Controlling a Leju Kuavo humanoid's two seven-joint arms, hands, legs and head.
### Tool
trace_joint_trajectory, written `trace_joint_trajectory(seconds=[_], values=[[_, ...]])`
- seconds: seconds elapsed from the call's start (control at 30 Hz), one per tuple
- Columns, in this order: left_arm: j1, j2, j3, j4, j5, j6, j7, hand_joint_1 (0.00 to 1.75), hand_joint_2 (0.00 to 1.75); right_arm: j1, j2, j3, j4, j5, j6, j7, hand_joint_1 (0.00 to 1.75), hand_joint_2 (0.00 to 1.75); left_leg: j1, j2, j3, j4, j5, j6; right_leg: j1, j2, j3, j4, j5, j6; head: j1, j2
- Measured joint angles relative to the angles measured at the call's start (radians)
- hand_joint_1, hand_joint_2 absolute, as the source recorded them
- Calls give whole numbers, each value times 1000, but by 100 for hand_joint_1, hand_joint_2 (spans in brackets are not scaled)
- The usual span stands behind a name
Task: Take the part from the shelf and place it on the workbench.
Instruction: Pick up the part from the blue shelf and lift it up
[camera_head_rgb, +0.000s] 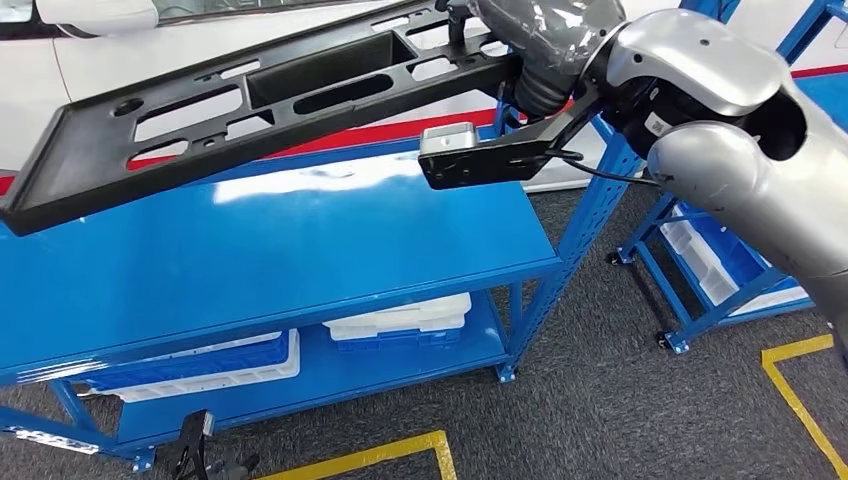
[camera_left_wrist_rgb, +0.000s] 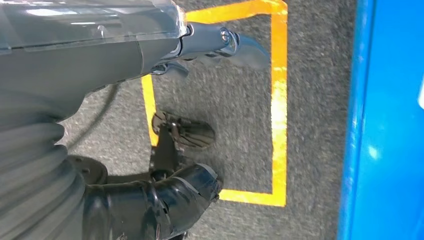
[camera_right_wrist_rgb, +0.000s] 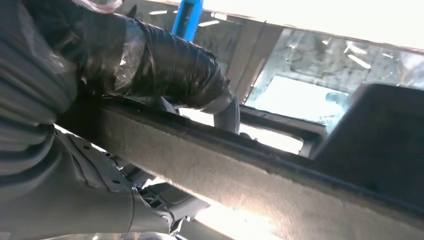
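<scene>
The right hand (camera_head_rgb: 540, 50) grasps the part (camera_head_rgb: 230, 110), a long black plastic frame with many cut-outs, by its right end; in the right wrist view the thumb and dark fingers (camera_right_wrist_rgb: 170, 70) close over the part's edge (camera_right_wrist_rgb: 260, 175). The part hangs in the air, tilted, its left end lower and nearer, its right end higher and farther, above the top of a blue shelf (camera_head_rgb: 300, 250) and not touching it. The shelf's lower level carries blue and white bins (camera_head_rgb: 400, 322). A second blue rack (camera_head_rgb: 700, 270) stands to the right, with white trays in it. Yellow tape (camera_head_rgb: 400, 455) marks the grey carpet in front. A white car body (camera_head_rgb: 120, 60) lies beyond the shelf. The left hand (camera_left_wrist_rgb: 210, 42) hangs low over the carpet beside a yellow tape square (camera_left_wrist_rgb: 277, 100), holding nothing, its fingers loosely extended; a blue edge (camera_left_wrist_rgb: 385, 125) runs along one side of that view.
</scene>
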Motion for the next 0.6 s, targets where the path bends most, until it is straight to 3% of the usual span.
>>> trace_joint_trajectory(seconds=[0.03,0.07,0.1,0.13,0.2,0.27,0.33,0.4,0.43,0.5,0.57,0.6], values=[[0,0,0,0,0,0,0,0,175,1,0,3,0,0,0,0,175,175,0,1,-14,0,11,3,-1,-1,-15,67,-47,2,0,0],[-1,0,0,0,0,0,0,0,175,1,-1,6,1,0,0,0,175,175,-1,1,-28,2,21,3,-2,-1,-26,128,-77,4,0,0],[-1,0,0,0,0,0,0,0,175,3,-1,10,1,0,0,0,175,175,-1,1,-42,3,31,3,-3,-1,-24,166,-86,6,0,0],[0,0,0,0,0,0,0,0,175,4,-1,13,2,0,0,0,175,175,-1,1,-55,6,39,1,-5,-1,-7,171,-75,7,1,0],[0,0,0,0,0,0,1,0,175,4,-1,16,2,0,0,0,175,175,0,1,-80,15,53,-4,-6,-3,78,76,-31,3,1,0],[-1,-1,0,0,0,0,1,0,175,0,0,17,2,0,0,0,175,175,-2,0,-100,25,65,-14,-1,-4,173,-58,-21,-5,0,0],[-1,-2,0,0,-1,0,1,0,175,-4,1,18,2,0,0,0,175,175,-1,0,-108,28,80,-27,6,-4,203,-113,-25,-13,0,0],[1,-2,0,0,-1,2,2,0,175,-5,3,22,3,0,0,0,175,175,0,-2,-113,25,87,-41,6,-7,193,-123,-5,-24,1,0],[1,-2,0,0,-2,3,2,0,175,-6,5,25,3,0,0,0,175,175,0,-4,-122,37,68,-45,3,-10,187,-130,7,-33,0,0],[2,-1,0,0,-2,4,2,0,175,-7,10,30,4,-1,0,-1,175,175,3,-7,-151,116,-18,-52,-1,-13,166,-139,36,-47,0,0],[0,-1,0,0,-3,6,2,0,175,-7,16,34,6,-2,0,-1,175,175,7,-8,-180,243,-98,-59,0,-11,135,-138,60,-51,-1,0],[-1,-1,0,0,-4,7,2,0,175,-7,18,37,8,-2,0,-2,175,175,9,-8,-183,289,-110,-62,1,-11,120,-136,71,-50,-1,0]])
